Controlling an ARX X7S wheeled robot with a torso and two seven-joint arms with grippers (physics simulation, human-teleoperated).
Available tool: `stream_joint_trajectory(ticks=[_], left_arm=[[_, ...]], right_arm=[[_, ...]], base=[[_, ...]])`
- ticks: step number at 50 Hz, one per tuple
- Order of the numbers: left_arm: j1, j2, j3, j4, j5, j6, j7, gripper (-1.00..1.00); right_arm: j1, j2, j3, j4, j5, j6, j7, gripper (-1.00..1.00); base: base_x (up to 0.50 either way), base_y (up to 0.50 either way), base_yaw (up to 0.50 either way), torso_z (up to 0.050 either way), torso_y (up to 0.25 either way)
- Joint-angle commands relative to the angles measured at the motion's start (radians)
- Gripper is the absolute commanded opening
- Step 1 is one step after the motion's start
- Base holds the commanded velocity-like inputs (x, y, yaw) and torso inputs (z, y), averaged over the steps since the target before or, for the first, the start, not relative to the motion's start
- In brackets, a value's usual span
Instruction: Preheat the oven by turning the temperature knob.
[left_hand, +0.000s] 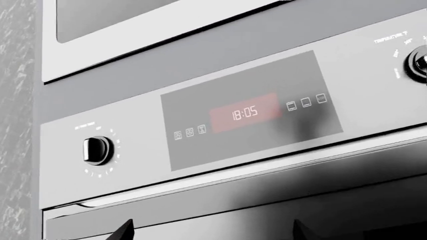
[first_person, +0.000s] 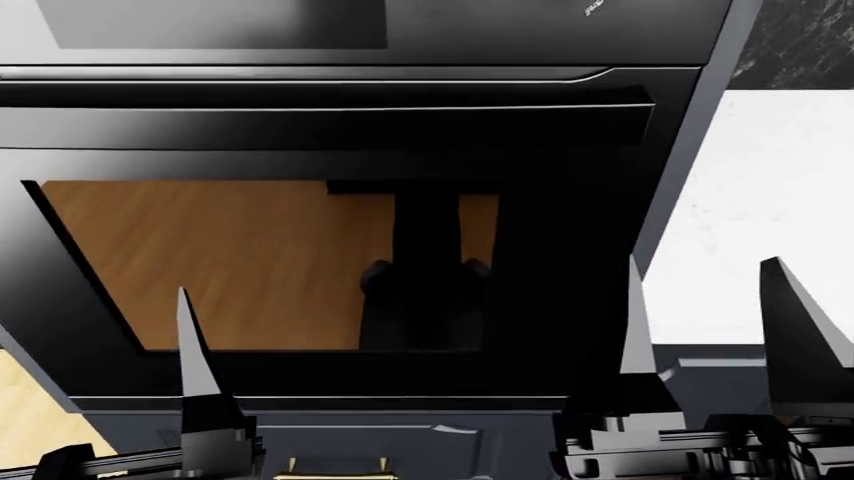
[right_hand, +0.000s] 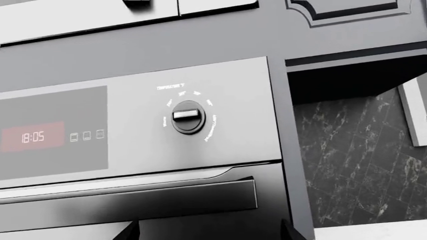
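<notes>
The oven (first_person: 334, 265) is glossy black with a big glass window and a full-width bar handle (first_person: 334, 125). Its grey panel has a display (left_hand: 250, 112) reading 18:05. The temperature knob (right_hand: 188, 116) is black, at the panel's right end under a "TEMPERATURE" label. It also shows at the edge of the left wrist view (left_hand: 419, 62). A second black knob (left_hand: 98, 150) sits at the panel's left end. My right gripper (right_hand: 211, 234) is open and empty, below the temperature knob and apart from it. My left gripper (left_hand: 213, 234) is open and empty, in front of the handle below the display.
Another appliance front (left_hand: 167, 20) sits above the panel. A dark marble wall (right_hand: 353, 165) lies right of the oven, with a white counter (first_person: 761, 200) below it. A dark blue drawer with a brass handle (first_person: 334, 465) is under the oven.
</notes>
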Motion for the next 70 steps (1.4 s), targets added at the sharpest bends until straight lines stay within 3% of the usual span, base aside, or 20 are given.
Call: stream_joint_trajectory(ticks=[1, 14, 19, 21, 24, 27, 28, 32, 36, 39, 42, 44, 48, 59, 70], left_arm=[[0.001, 0.000, 0.002, 0.000, 0.005, 0.001, 0.001, 1.00], [0.000, 0.000, 0.010, 0.000, 0.007, -0.009, 0.006, 1.00], [-0.002, 0.000, 0.010, 0.000, 0.004, -0.011, 0.004, 1.00], [0.001, 0.000, 0.009, 0.000, 0.002, -0.009, 0.004, 1.00], [-0.004, 0.000, 0.012, 0.000, 0.003, -0.017, 0.005, 1.00], [-0.014, -0.001, 0.017, 0.000, 0.005, -0.030, 0.009, 1.00], [-0.015, -0.001, 0.017, 0.000, 0.005, -0.031, 0.009, 1.00], [-0.010, 0.000, 0.011, 0.000, -0.001, -0.025, 0.010, 1.00], [-0.009, 0.000, 0.007, 0.000, -0.002, -0.019, 0.012, 1.00], [-0.015, 0.000, 0.003, 0.000, -0.005, -0.026, 0.016, 1.00], [-0.012, 0.000, 0.004, 0.000, -0.008, -0.022, 0.017, 1.00], [-0.010, 0.000, 0.004, 0.000, -0.008, -0.021, 0.019, 1.00], [-0.014, 0.000, 0.008, 0.000, -0.005, -0.025, 0.020, 1.00], [-0.028, 0.000, 0.024, 0.000, 0.011, -0.043, 0.024, 1.00], [-0.027, 0.000, 0.029, 0.000, 0.021, -0.051, 0.024, 1.00]], right_arm=[[-0.012, 0.001, 0.010, -0.001, -0.003, 0.000, -0.002, 1.00], [0.042, -0.005, -0.042, -0.003, -0.017, 0.023, 0.011, 1.00], [0.113, 0.050, -0.037, -0.004, 0.005, -0.018, 0.013, 1.00], [0.323, 0.077, -0.178, -0.004, 0.066, -0.013, 0.012, 1.00], [0.769, 0.091, -0.544, -0.004, 0.167, -0.066, 0.013, 1.00], [1.219, 0.014, -0.938, -0.004, 0.345, -0.099, 0.013, 1.00], [1.346, 0.000, -0.914, -0.004, 0.371, -0.071, 0.013, 1.00], [1.346, 0.045, -0.562, -0.004, 0.676, 0.249, -0.202, 1.00], [1.345, 0.093, -0.076, -0.004, 1.041, 0.639, -0.385, 1.00], [1.343, 0.106, 0.136, 0.009, 1.175, 0.805, -0.437, 1.00], [1.341, 0.083, 0.250, 0.045, 1.243, 0.927, -0.510, 1.00], [1.334, 0.063, 0.284, 0.068, 1.261, 0.976, -0.555, 1.00], [1.331, 0.052, 0.313, 0.132, 1.211, 1.091, -0.796, 1.00], [1.302, 0.035, 0.342, 0.172, 1.083, 1.224, -1.103, 1.00], [1.333, -0.136, 0.352, 0.250, 0.754, 1.391, -1.376, 1.00]], base=[[0.40, 0.00, 0.00, 0.000, 0.000], [0.14, 0.00, 0.00, 0.000, 0.000], [0.00, 0.00, 0.00, 0.000, 0.000], [0.00, 0.00, 0.00, 0.000, 0.000], [0.00, 0.00, 0.00, 0.000, 0.000], [0.00, 0.00, 0.00, 0.000, 0.000], [0.00, 0.00, 0.00, 0.000, 0.000], [0.00, 0.00, 0.00, 0.000, 0.000], [0.00, 0.00, 0.00, 0.000, 0.000], [0.00, 0.00, 0.00, 0.000, 0.000], [0.00, 0.00, 0.00, 0.000, 0.000], [0.00, 0.00, 0.00, 0.000, 0.000], [0.00, 0.00, 0.00, 0.000, 0.000], [0.00, 0.00, 0.00, 0.000, 0.000], [0.00, 0.00, 0.00, 0.000, 0.000]])
